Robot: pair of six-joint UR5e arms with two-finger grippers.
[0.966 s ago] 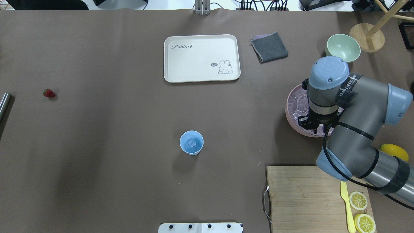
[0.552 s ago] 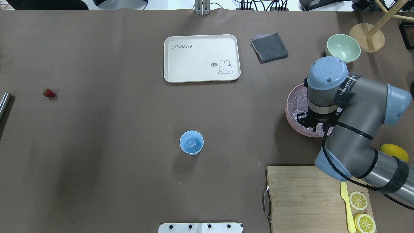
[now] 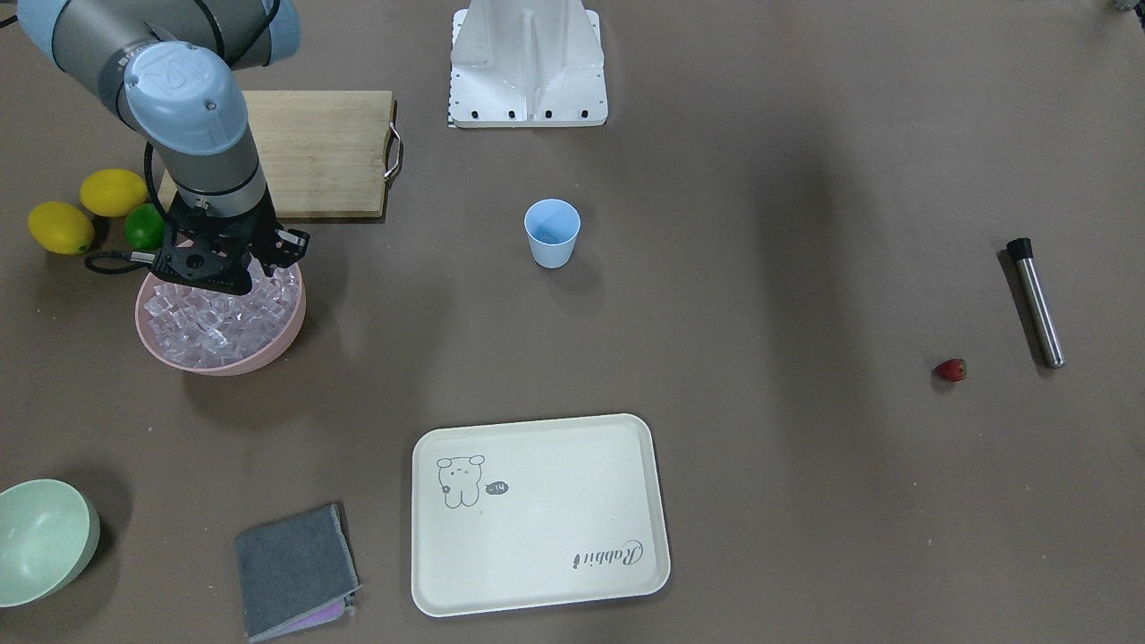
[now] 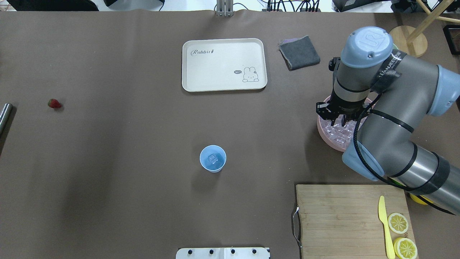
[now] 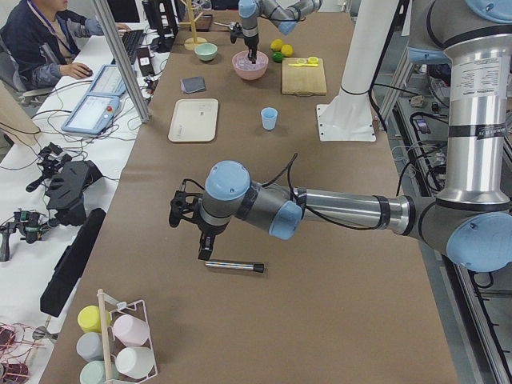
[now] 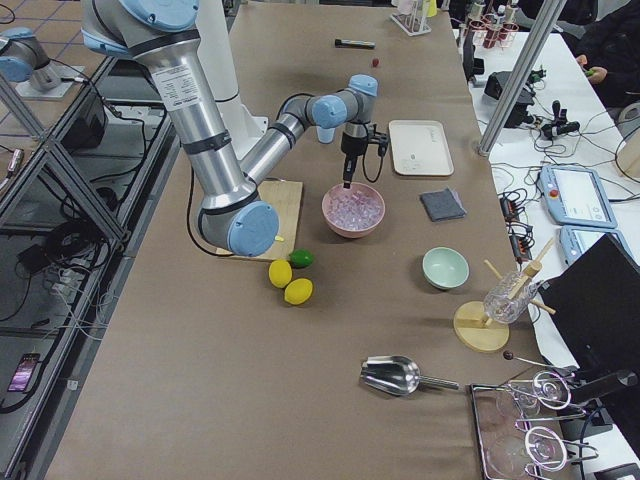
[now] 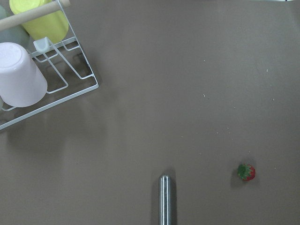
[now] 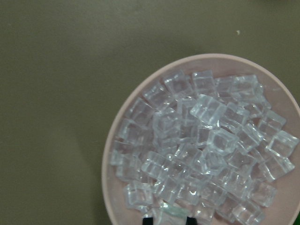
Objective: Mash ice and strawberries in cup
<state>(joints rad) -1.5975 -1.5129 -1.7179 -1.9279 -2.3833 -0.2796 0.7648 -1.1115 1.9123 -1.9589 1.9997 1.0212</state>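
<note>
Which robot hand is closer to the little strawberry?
Left. The left gripper hangs high above the table near the steel rod, which lies close to the strawberry. The right gripper is far away, over the pink bowl of ice.

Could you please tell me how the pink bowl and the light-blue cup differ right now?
The pink bowl is wide and shallow; the cup is narrow and tapered. The pink bowl is heaped with ice; the cup holds what looks like one cube. Both stand upright on the table.
</note>
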